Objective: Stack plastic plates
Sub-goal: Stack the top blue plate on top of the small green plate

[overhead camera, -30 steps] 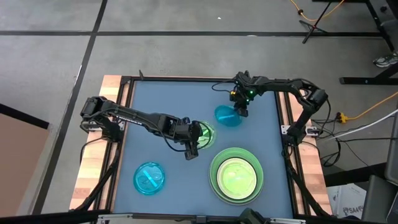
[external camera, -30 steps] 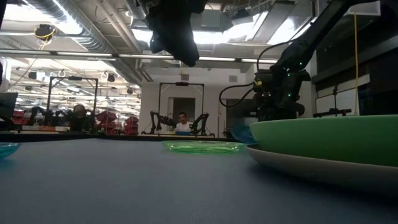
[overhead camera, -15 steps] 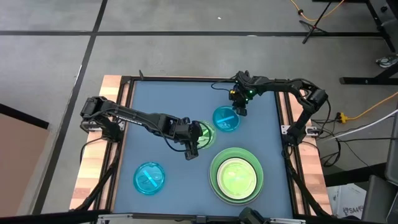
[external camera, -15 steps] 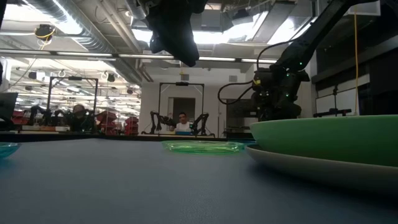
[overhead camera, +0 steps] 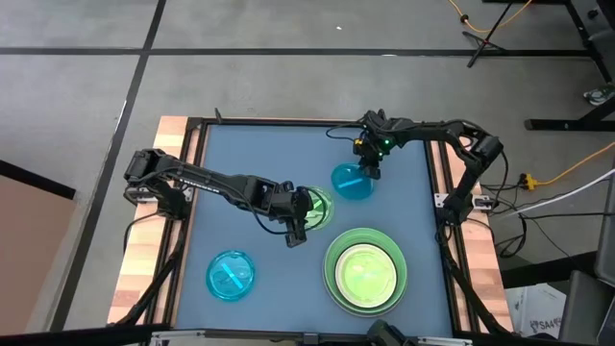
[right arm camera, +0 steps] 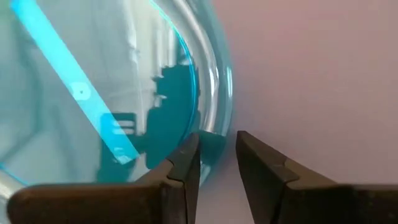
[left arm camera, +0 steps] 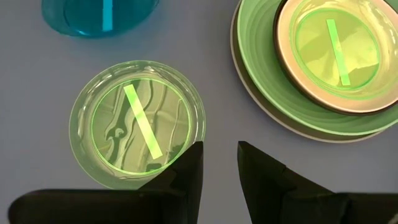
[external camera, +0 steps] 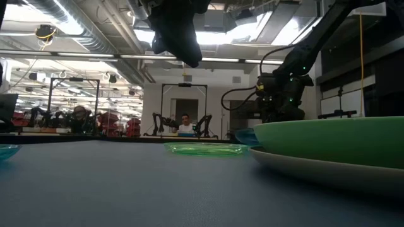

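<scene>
In the left wrist view the picture's top edge is cutting off a blue plate (left arm camera: 93, 14), and the right edge is clipping the stacked plates (left arm camera: 323, 62) at the upper right. In the low view the right edge is cropping that stack (external camera: 334, 148), and a blue plate (external camera: 7, 150) is barely peeking in at the left edge. People in the background are staying too small to make out.
</scene>
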Robot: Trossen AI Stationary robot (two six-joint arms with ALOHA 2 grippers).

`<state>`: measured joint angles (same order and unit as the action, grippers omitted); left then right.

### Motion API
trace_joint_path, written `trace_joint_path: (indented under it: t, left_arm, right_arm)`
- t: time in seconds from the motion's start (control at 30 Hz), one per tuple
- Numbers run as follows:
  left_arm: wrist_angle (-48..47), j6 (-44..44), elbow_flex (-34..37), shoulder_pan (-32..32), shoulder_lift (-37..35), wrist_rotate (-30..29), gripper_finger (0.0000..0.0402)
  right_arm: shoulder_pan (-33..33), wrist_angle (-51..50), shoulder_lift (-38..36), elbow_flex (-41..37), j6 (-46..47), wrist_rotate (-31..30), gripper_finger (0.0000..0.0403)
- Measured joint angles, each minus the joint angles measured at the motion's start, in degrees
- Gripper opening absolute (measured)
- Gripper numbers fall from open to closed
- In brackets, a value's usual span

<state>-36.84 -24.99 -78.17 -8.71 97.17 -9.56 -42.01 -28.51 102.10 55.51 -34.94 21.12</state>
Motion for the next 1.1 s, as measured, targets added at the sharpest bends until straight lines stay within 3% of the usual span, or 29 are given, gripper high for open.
trace_joint_path:
  t: [0.6,0.97,1.1]
  left_arm:
    - [0.0,0.0,0.0,0.0,0.0,0.0,0.0092]
    - [0.0,0.0,0.0,0.0,0.0,0.0,0.0092]
    - [0.0,0.0,0.0,0.0,0.0,0.0,0.0092]
  right_arm:
    - [0.0,-0.1,0.1,0.0,0.2,2.9,0.0102]
    - [0.0,-0.2,0.2,-0.1,0.2,3.5,0.0013]
    - [0.0,-0.2,0.2,-0.1,0.2,3.5,0.0006]
